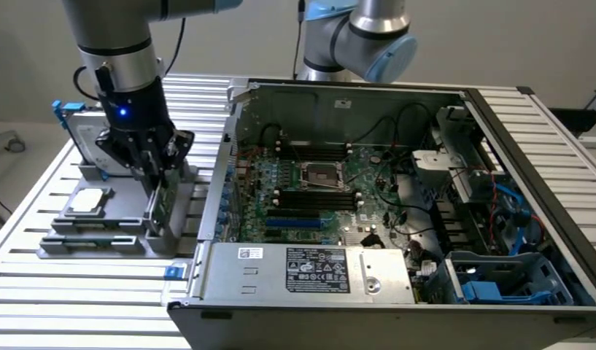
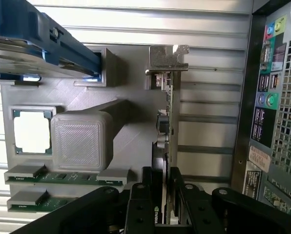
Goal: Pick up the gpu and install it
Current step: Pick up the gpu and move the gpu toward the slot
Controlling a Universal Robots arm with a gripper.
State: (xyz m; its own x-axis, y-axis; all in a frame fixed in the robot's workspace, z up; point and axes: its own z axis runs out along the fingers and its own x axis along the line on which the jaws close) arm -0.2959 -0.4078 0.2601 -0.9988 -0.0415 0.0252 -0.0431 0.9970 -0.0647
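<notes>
The claw point(image 1: 157, 169) is partly closed, its black fingers pressed against both faces of the gpu point(image 2: 168, 105). The thin green card with a silver bracket stands on edge in the ribbed grey plastic holder point(image 1: 122, 244).

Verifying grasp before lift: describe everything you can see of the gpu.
The gpu stands on edge in a slot of the grey holder, beside the open computer case. Thin green board, dark cooler on one face, silver metal bracket at one end. The gripper clamps the card near its middle, a finger on either face.
</notes>
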